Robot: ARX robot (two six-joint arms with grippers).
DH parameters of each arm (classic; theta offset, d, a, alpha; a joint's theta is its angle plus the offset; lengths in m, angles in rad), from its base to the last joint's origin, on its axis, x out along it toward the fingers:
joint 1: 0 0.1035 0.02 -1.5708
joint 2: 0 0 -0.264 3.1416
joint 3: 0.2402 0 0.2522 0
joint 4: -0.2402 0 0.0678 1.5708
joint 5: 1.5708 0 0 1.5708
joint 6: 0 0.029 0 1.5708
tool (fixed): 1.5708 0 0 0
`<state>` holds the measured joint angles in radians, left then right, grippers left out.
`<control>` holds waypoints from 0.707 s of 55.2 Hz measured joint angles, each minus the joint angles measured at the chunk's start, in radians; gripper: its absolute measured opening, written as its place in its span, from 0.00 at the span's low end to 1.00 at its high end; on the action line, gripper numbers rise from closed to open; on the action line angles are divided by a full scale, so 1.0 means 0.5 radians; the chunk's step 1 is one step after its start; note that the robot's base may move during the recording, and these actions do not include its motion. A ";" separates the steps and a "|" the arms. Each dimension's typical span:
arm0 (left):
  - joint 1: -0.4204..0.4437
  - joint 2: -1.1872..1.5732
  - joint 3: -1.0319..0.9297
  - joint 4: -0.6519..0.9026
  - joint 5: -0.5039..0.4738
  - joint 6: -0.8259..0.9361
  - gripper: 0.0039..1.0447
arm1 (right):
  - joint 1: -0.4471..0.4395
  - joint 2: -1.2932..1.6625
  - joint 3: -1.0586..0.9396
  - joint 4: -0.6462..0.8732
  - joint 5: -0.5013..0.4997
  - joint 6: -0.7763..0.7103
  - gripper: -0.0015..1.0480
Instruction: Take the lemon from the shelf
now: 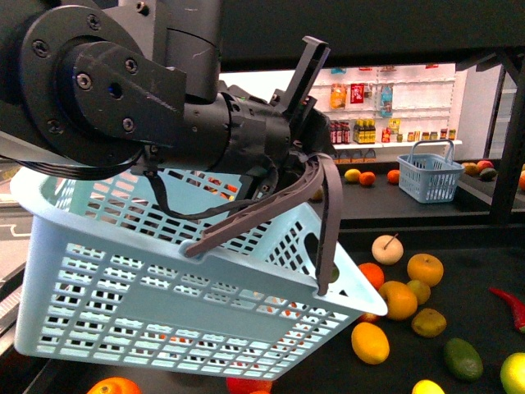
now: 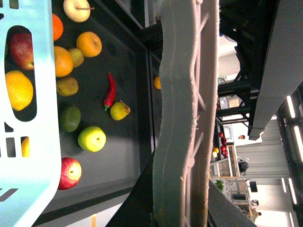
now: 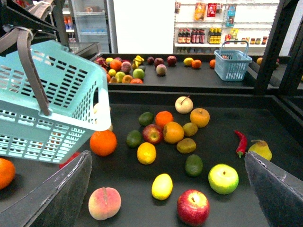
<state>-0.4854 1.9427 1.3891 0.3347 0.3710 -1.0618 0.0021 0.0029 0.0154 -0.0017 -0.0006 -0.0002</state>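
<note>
The lemon (image 3: 162, 186), bright yellow and oval, lies on the black shelf tier (image 3: 125, 210) near its front, among other fruit. In the right wrist view it sits between my right gripper's (image 3: 169, 191) two wide-open fingers (image 3: 61, 194), some way beyond them. A yellow edge at the bottom of the front view (image 1: 428, 387) may be the same lemon. My left gripper (image 1: 308, 156) is shut on the grey handle (image 1: 328, 222) of a light blue basket (image 1: 164, 287), which hangs tilted above the tier's left part. The handle (image 2: 184, 118) runs down the middle of the left wrist view.
Close to the lemon lie a red apple (image 3: 193, 207), a green apple (image 3: 223, 178), a peach (image 3: 104, 203), an avocado (image 3: 193, 165) and a yellow-orange fruit (image 3: 147, 152). Further off are an orange (image 3: 103, 143), a red chili (image 3: 241, 143) and a pear (image 3: 260, 149). A small blue basket (image 3: 232, 65) stands on the rear tier.
</note>
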 joint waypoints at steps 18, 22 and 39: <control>-0.067 0.121 0.088 0.011 0.036 0.008 0.09 | 0.000 0.000 0.000 0.000 0.000 0.000 0.93; -0.069 0.121 0.099 0.007 0.034 0.031 0.09 | 0.051 0.037 0.014 -0.068 0.209 0.062 0.93; -0.070 0.121 0.105 0.003 0.024 0.072 0.09 | -0.491 1.260 0.362 0.511 -0.097 0.390 0.93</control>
<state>-0.5205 2.0029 1.4418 0.3363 0.3832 -1.0256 -0.2432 0.6327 0.1963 0.2539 -0.0490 0.1947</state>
